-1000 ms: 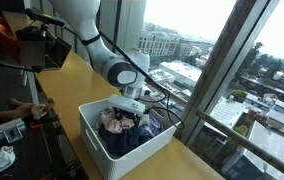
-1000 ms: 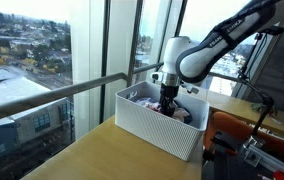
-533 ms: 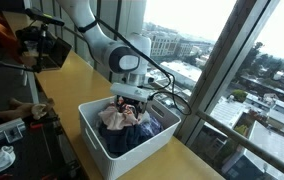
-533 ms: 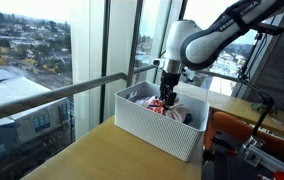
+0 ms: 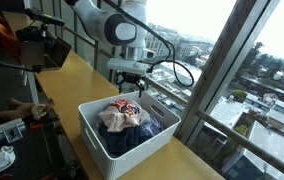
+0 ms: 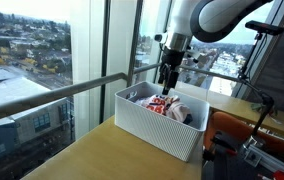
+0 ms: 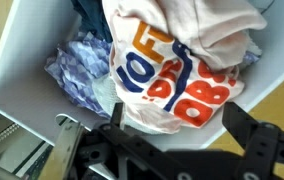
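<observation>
A white bin point(image 5: 102, 146) point(image 6: 152, 128) sits on the wooden counter by the window and holds crumpled clothes. On top lies a pale garment with red and blue lettering point(image 7: 172, 60) point(image 5: 122, 113) point(image 6: 165, 103). A bluish cloth point(image 7: 82, 70) is tucked beside it, and a dark blue one point(image 5: 147, 131) lies at the bin's side. My gripper point(image 5: 129, 80) point(image 6: 168, 78) point(image 7: 172, 140) hangs open above the bin, clear of the clothes, with nothing between its fingers.
Large window panes and a metal rail point(image 6: 52, 92) run right behind the bin. Camera gear on a stand point(image 5: 37, 45) and cluttered equipment point(image 5: 7, 125) line the counter's inner side. Bare wooden counter point(image 6: 102, 155) lies in front of the bin.
The gripper has opened, let go of the lettered garment into the bin, and risen well above the clothes.
</observation>
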{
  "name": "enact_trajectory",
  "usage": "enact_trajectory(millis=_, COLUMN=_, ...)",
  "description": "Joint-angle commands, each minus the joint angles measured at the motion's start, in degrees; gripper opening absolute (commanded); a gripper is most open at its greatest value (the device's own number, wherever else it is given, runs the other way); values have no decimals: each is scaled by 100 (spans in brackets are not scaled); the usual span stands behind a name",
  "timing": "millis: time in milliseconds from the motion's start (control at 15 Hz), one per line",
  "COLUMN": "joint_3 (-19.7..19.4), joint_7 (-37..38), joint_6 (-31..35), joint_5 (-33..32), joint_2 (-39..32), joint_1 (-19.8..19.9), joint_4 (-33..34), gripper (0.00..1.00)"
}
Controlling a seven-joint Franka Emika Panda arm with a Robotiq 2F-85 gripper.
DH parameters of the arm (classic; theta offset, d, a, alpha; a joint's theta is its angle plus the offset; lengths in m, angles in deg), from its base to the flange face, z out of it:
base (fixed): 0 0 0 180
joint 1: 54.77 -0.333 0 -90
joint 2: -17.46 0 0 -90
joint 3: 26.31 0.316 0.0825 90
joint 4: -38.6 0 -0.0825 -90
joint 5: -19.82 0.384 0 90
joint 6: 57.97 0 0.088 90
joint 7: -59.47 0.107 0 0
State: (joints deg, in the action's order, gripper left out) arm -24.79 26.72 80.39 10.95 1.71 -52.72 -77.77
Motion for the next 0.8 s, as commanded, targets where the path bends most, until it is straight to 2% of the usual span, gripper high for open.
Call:
enact_trajectory(millis=0, joint_3=128, joint_7=548, joint_6=-62, joint_5=-20, joint_2=184, joint_1=-166, joint_4=-130, gripper=100)
enact_trajectory(millis=67, joint_3=142, joint_7=753, joint_6=-52, joint_5=-60, joint_2=209, joint_1=-229, joint_4=-165, gripper=100)
enact_trajectory(millis=133, joint_3=137, joint_7=443, joint_6=-21, joint_5=-14, joint_2=49, joint_1=-117, joint_4=-33, gripper=100)
enact_trajectory(millis=333, joint_3=164, joint_7=673, joint_6=-12, joint_5=-17, joint_2=48, joint_1=-224, joint_4=-57, gripper=100)
enact_trajectory(millis=733, joint_3=160, joint_7=680, joint_6=-12, joint_5=-16, joint_2=49, joint_1=-210, joint_4=-59, gripper=100)
